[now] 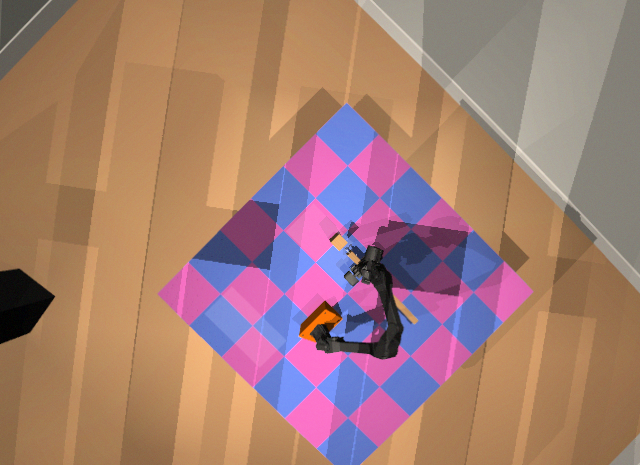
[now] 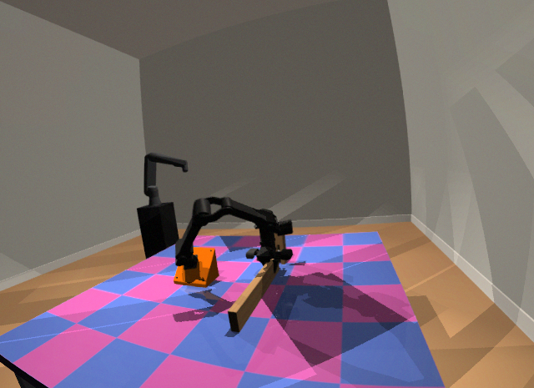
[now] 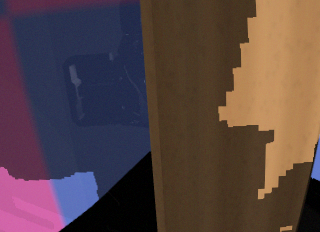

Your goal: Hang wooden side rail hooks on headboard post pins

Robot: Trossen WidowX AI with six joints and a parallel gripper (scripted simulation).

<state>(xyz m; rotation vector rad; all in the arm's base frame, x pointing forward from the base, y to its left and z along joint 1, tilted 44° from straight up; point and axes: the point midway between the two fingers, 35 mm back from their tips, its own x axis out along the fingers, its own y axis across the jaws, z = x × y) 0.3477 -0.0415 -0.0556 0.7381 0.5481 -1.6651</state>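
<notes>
The wooden side rail [image 1: 405, 310] [image 2: 252, 298] [image 3: 200, 67] runs on edge from under the arm toward the camera in the exterior view. Its far end is low, on or just above the table; I cannot tell which. My gripper [image 1: 357, 267] [image 2: 269, 264] [image 3: 196, 159] points down and is shut on the rail near its hook end, a black finger on each side in the wrist view. The headboard post [image 1: 338, 241] [image 2: 281, 244] stands just beyond that end, with a small gap visible from above. Small grey metal shows in the gap. The hooks, slot and pins cannot be made out.
The checkered table top [image 1: 315, 413] [image 2: 207, 350] carries everything. The orange wedge-shaped base mount [image 1: 321, 320] [image 2: 209, 263] stands at the arm's foot, left of the rail. A black pedestal [image 1: 20, 305] [image 2: 157, 229] with a dark jointed arm on it stands off the table.
</notes>
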